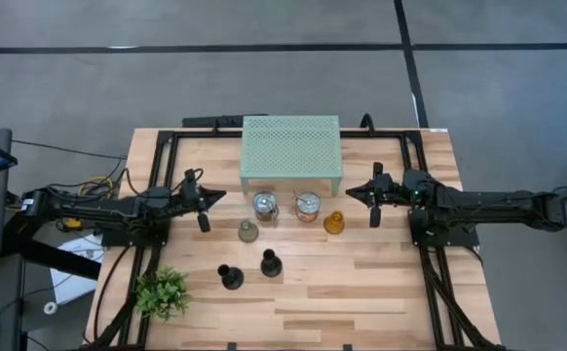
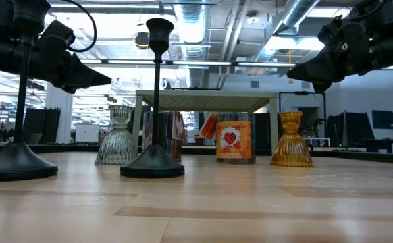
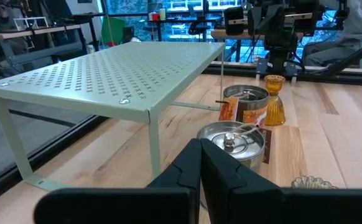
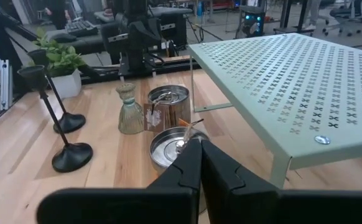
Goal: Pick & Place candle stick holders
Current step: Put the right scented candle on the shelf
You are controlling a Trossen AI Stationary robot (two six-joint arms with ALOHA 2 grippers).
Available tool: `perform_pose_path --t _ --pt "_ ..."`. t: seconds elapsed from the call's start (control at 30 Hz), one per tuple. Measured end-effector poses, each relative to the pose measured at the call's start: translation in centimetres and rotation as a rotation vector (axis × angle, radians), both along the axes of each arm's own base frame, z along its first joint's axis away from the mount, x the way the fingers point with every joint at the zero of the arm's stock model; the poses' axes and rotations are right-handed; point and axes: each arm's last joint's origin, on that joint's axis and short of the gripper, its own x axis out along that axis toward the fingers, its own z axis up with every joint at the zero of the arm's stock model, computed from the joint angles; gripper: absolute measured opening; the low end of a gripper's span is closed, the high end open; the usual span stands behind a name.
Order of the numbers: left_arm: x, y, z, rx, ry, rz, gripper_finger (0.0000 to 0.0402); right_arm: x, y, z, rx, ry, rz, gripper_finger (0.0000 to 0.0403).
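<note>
Nothing is placed yet. You have all four candle stick holders [image 1: 264, 231] standing on the desk [image 1: 361, 283] in front of the mint rack [image 1: 290, 146]. Left gripper [image 1: 204, 205] and right gripper [image 1: 374, 202] hover either side, fingers closed, empty.

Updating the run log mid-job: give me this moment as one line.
left gripper: shut, empty, hovering | right gripper: shut, empty, hovering | candle stick holders: all four on table, none on mint-green rack

Both arms reach inward from opposite sides of the table, raised off its surface; the left gripper [image 1: 217, 196] and the right gripper [image 1: 354, 192] face each other, fingers pressed together
</note>
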Motion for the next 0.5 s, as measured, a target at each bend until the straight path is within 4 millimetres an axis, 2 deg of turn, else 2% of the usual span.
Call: perform_pose_path --t 0.5 --pt "0.0 0.0 0.07 -0.182 -0.075 -0.01 0.0008 0.0 0.0 0.0 0.051 -0.008 -0.009 0.0"
